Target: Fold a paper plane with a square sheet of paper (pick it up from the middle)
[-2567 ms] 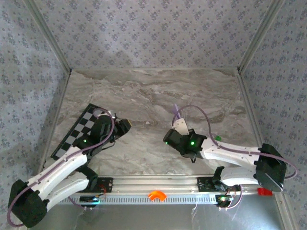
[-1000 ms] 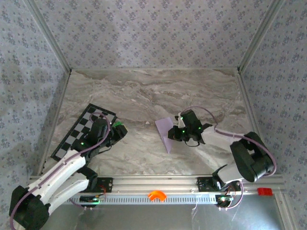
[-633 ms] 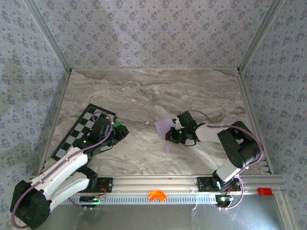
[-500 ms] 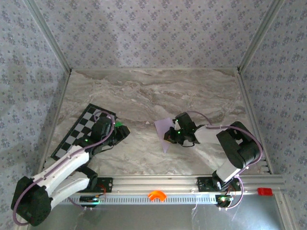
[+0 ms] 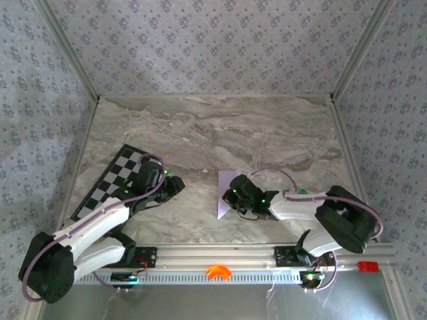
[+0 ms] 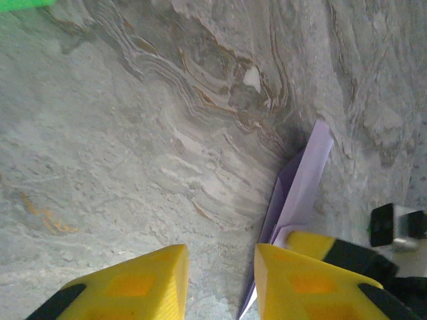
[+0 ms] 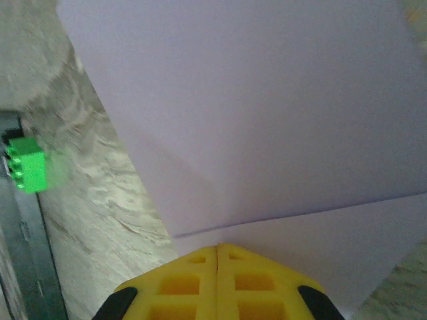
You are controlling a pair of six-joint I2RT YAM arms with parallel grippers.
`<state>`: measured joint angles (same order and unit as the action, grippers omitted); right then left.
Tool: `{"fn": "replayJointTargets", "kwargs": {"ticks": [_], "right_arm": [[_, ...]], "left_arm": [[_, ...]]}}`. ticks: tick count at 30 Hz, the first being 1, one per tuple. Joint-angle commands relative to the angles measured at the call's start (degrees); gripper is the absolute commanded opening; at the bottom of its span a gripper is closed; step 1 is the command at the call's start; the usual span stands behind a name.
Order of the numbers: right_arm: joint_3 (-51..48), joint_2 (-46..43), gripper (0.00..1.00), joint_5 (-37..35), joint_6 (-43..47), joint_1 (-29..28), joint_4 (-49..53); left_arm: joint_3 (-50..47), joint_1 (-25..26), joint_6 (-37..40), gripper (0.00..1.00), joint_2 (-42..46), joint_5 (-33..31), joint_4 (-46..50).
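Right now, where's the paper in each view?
Top external: paper lies right of centre on the table, in its near half.
Left wrist: narrow strip at right, running down to the bottom edge.
Right wrist: covers most of the upper frame.
Shared landmark: the marble table.

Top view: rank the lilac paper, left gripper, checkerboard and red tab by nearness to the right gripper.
From the right gripper:
1. lilac paper, at its fingertips.
2. left gripper, to its left.
3. checkerboard, far left.
4. red tab, front rail, far right.
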<state>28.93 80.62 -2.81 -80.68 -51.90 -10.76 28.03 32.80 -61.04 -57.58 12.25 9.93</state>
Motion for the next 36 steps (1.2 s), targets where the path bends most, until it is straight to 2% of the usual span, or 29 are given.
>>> {"fn": "replayJointTargets", "kwargs": {"ticks": [1,5,7,10,13,18,25,31,36], "right_arm": [[2.15,-4.88,0.03,-5.16,4.43,0.91,7.91],[2.63,-10.78,0.05,-6.98,12.7,4.74,16.64],[2.05,-13.17,0.08,-5.35,17.86,7.84,19.36],[-0.54,-14.11,0.1,4.36,24.61,14.39,17.08],[-1.92,-13.35,0.11,12.57,26.83,20.82,16.81],[-3.74,-12.4,0.11,23.26,30.96,26.6,12.61],[-5.58,-12.86,0.2,28.05,32.13,27.43,9.71],[-7.02,-13.28,0.24,29.0,31.47,27.67,8.73],[-7.46,-13.38,0.31,29.84,31.29,27.92,8.39]], "left_arm": [[2.2,1.25,0.41,0.28,-1.46,1.5,-2.91],[3.48,3.27,0.96,0.23,-4.96,1.99,-5.32],[5.04,4.67,1.61,0.21,-7.99,2.33,-6.72],[8.42,7.17,2.47,0.18,-13.83,3.2,-9.17],[13.41,9.43,3.69,0.13,-20.88,4.78,-10.58],[22.22,11.7,5.9,0.07,-31.79,6.79,-10.46],[29.44,12.12,6.6,0.03,-41.87,8.33,-9.9],[31.21,11.88,6.83,0.03,-45.52,7.65,-8.68],[30.82,11.52,6.37,0.02,-47.17,7.44,-9.13]]}}
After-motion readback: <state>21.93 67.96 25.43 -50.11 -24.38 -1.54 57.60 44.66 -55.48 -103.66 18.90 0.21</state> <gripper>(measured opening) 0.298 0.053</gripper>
